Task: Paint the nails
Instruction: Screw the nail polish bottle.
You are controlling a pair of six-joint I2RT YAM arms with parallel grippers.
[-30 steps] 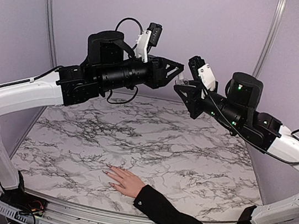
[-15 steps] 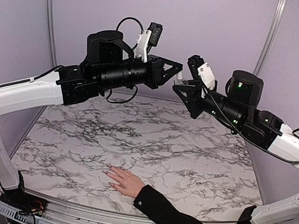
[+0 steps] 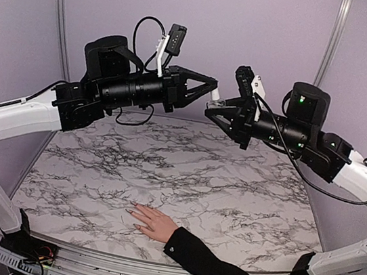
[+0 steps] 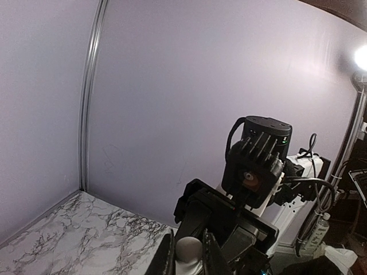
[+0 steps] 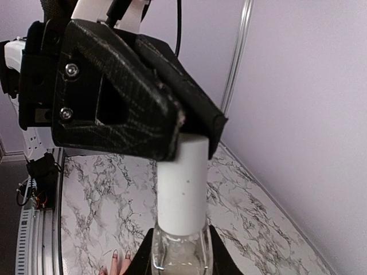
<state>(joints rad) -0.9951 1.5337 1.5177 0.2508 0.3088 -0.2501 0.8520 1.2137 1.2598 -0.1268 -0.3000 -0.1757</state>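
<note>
Left gripper (image 3: 211,91) pinching white cap (image 5: 182,183), right gripper (image 3: 214,110) clamped on clear bottle (image 5: 178,252) under it, both high at far centre. Nails (image 3: 133,210) on pale hand (image 3: 155,223) lying flat at near edge of marble table (image 3: 245,187), well below grippers, hand's long axis pointing left. Left arm looks nearer

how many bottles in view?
2. One bottle hangs in mid-air over the far side of the table: right fingers grip its glass body, left fingers clamp its white cap. Another stands in the background, off the table.

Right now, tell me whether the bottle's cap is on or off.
On. The white cap sits on the clear bottle, left hand shut around its top.
</note>
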